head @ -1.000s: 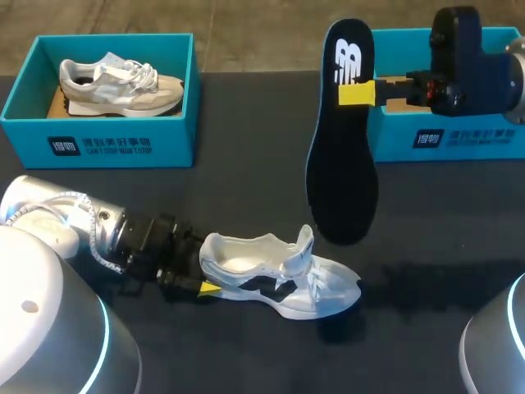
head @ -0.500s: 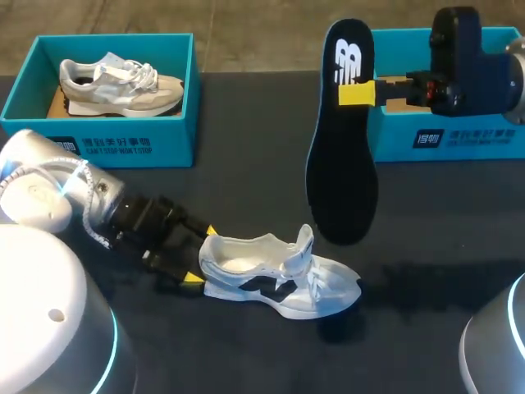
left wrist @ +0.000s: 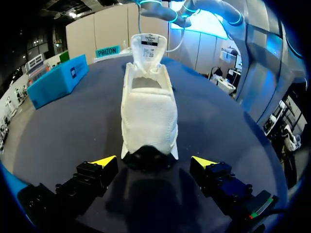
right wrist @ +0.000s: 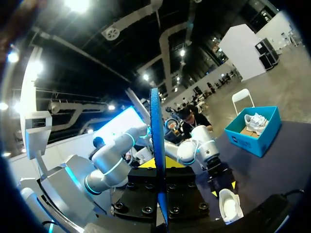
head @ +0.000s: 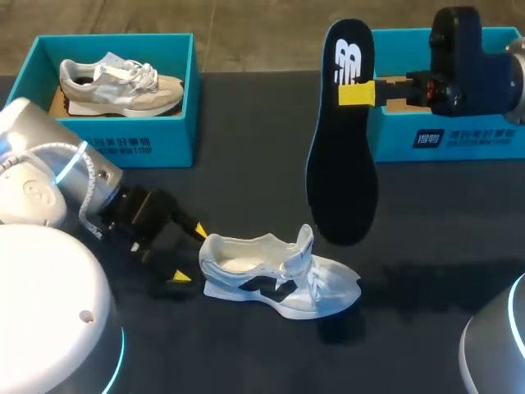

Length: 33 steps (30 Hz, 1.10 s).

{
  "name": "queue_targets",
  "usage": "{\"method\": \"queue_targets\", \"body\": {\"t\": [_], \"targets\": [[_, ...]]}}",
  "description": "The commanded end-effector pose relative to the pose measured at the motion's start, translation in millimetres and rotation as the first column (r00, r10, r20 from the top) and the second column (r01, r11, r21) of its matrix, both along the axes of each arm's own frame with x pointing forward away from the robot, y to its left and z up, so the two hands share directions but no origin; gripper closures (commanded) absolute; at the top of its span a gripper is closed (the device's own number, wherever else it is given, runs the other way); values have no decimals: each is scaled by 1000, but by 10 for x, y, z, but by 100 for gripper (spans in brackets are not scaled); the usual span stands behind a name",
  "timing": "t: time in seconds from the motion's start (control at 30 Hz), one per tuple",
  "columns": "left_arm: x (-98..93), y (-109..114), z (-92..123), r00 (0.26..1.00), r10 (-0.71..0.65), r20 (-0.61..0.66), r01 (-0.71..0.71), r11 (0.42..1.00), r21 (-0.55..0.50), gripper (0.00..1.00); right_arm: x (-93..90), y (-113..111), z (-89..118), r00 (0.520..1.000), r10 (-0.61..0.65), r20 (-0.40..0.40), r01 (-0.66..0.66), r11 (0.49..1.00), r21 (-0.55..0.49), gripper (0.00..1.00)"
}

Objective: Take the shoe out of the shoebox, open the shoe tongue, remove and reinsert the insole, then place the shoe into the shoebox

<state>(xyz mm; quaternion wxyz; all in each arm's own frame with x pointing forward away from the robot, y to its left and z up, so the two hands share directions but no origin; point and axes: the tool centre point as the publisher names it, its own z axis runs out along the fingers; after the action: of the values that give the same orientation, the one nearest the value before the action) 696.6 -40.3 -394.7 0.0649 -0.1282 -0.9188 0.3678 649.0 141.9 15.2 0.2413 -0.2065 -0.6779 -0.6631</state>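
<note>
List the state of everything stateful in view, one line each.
white shoe: upright on the table, tongue raised, insole out
insole: in the air, hanging upright
left gripper: jaws open, just behind the white shoe's heel
right gripper: jaws shut on the insole
left shoebox: open, holds a beige shoe
right shoebox: open, contents hidden

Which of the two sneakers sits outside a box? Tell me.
The white sneaker with black side markings, lying ahead of the left gripper; the grey-and-beige sneaker sits inside a teal shoebox.
</note>
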Motion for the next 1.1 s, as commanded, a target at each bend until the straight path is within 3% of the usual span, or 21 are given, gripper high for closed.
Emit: {"method": "queue_targets", "body": {"t": [0.03, 0.53, 0.87, 1.1], "targets": [[-29, 55, 197, 998, -36, 57, 21, 970, 241, 0, 4, 11, -7, 1000, 0, 0, 0, 1000, -2, 100], [-29, 55, 197, 998, -36, 57, 21, 970, 241, 0, 4, 11, -7, 1000, 0, 0, 0, 1000, -2, 100], [-6, -162, 345, 993, -81, 81, 40, 907, 419, 0, 4, 11, -7, 1000, 0, 0, 0, 1000, -2, 100], [13, -205, 278, 985, -78, 157, -11, 868, 497, 0, 4, 11, -7, 1000, 0, 0, 0, 1000, -2, 100]]}}
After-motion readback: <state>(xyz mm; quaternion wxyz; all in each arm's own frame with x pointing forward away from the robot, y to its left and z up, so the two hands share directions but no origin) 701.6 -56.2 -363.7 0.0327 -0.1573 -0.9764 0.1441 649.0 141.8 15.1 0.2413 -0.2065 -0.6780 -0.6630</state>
